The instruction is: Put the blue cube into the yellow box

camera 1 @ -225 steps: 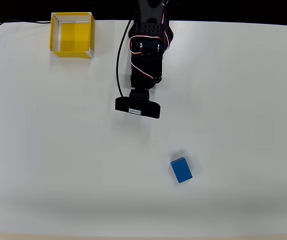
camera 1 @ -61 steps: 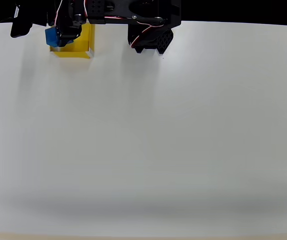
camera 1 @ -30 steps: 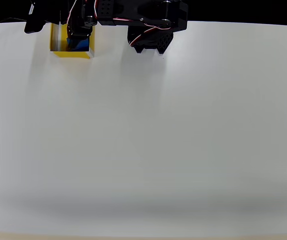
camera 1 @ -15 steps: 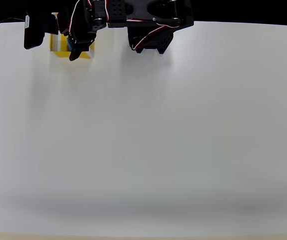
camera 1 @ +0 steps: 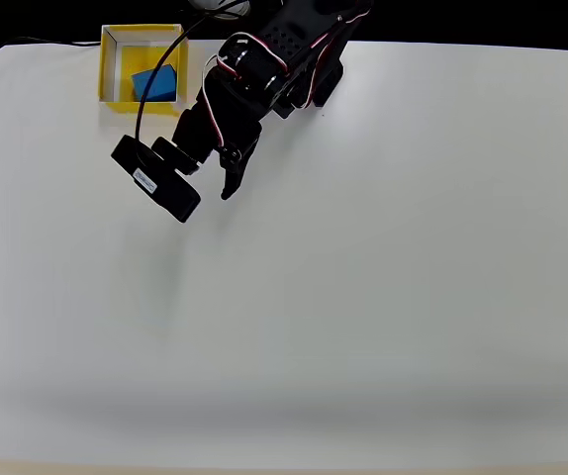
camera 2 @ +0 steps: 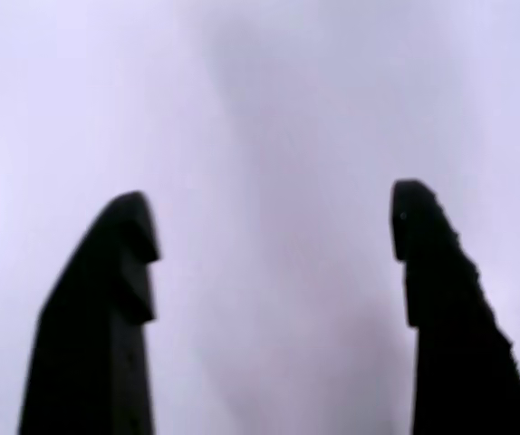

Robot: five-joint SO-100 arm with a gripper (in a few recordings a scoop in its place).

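Note:
The blue cube [camera 1: 154, 82] lies tilted inside the yellow box [camera 1: 107, 67] at the table's far left corner in the overhead view. My gripper [camera 1: 208, 196] has come away from the box and hangs over bare table below and to the right of it, apart from both. In the wrist view the gripper [camera 2: 274, 217] is open: its two dark fingers [camera 2: 120, 281] stand wide apart with only blurred white table between them.
The white table [camera 1: 363, 297] stretches wide to the right and toward the near edge. A black cable [camera 1: 27, 42] runs along the far left edge beside the box. The arm's base [camera 1: 304, 40] sits at the far edge, middle.
The gripper, over the box with the cube earlier, has let it go and swung down and right away from the box. The cube now rests inside the box.

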